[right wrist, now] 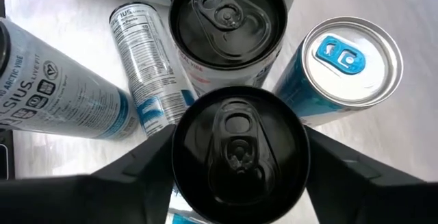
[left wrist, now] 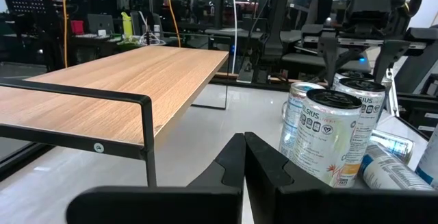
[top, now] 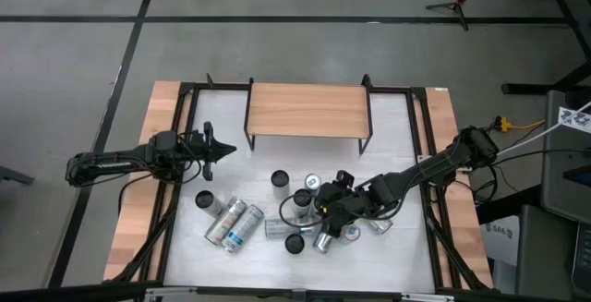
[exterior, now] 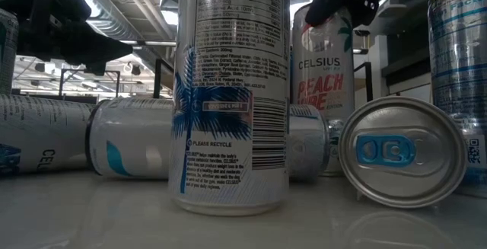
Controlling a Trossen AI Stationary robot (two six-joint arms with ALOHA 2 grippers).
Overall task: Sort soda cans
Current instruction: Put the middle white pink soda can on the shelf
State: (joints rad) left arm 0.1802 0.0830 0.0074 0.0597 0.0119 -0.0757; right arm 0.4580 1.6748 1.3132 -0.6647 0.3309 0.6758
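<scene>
standing upright between the right claw's (right wrist: 236, 157) fingers, 1 dark-topped can (right wrist: 238, 157).

Two dark gripper fingers (right wrist: 130, 166) are flanking an upright black-topped aluminium can (right wrist: 237, 155), touching its sides; a second black-topped can (right wrist: 227, 25) and a silver-topped, blue-tabbed can (right wrist: 349, 63) are standing just beyond.

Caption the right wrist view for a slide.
Right claw straddles an upright black-topped can, with a second black-topped can and a silver-topped can beyond.
</scene>
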